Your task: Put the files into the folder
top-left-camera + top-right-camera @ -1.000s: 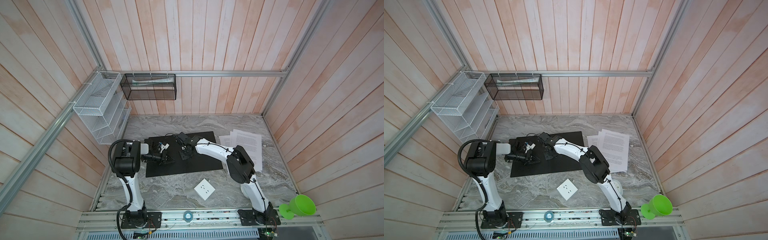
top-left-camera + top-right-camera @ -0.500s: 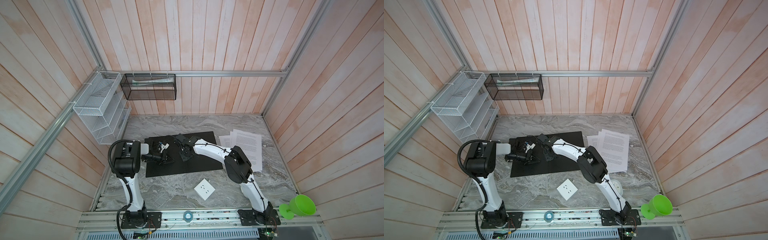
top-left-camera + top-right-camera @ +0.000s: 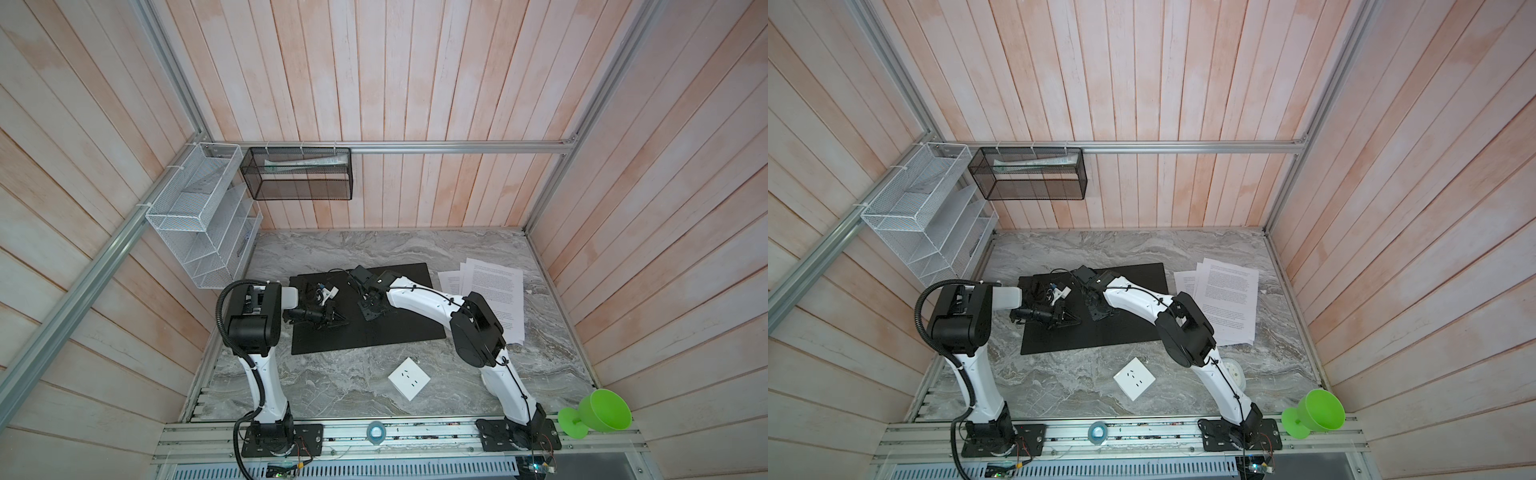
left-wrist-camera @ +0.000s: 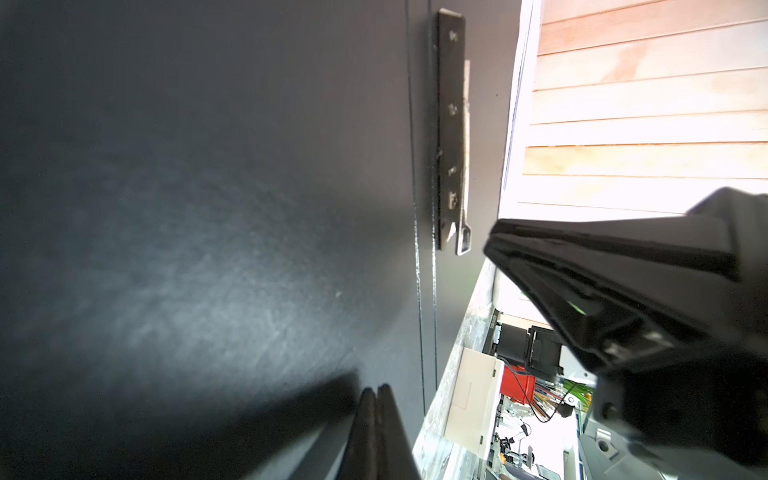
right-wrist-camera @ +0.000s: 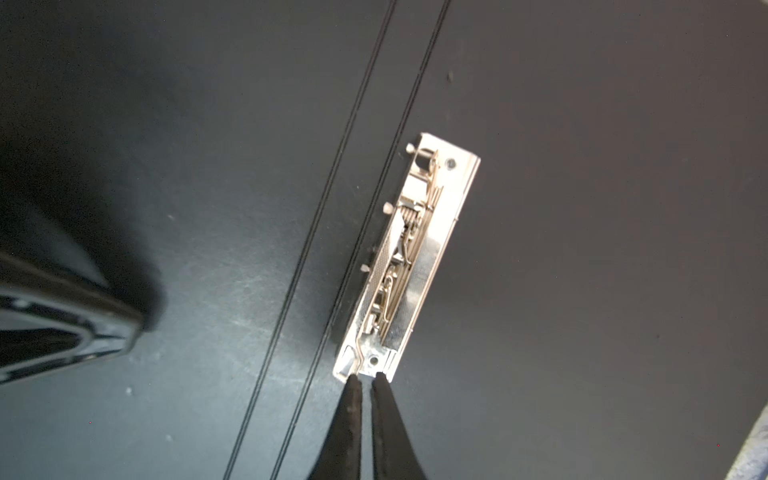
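Beside one open folder [image 3: 397, 332] lie three files [image 3: 494, 282].

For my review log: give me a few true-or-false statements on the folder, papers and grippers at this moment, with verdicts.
1. The folder lies open, black inside up. True.
2. The files are already in the folder. False: they lie on the table to its right.
3. The right gripper is at one end of the metal clip. True.
4. The left gripper is wide open. False: it is shut, over the folder.
5. The socket plate lies on the folder. False: it lies on the table, apart from it.
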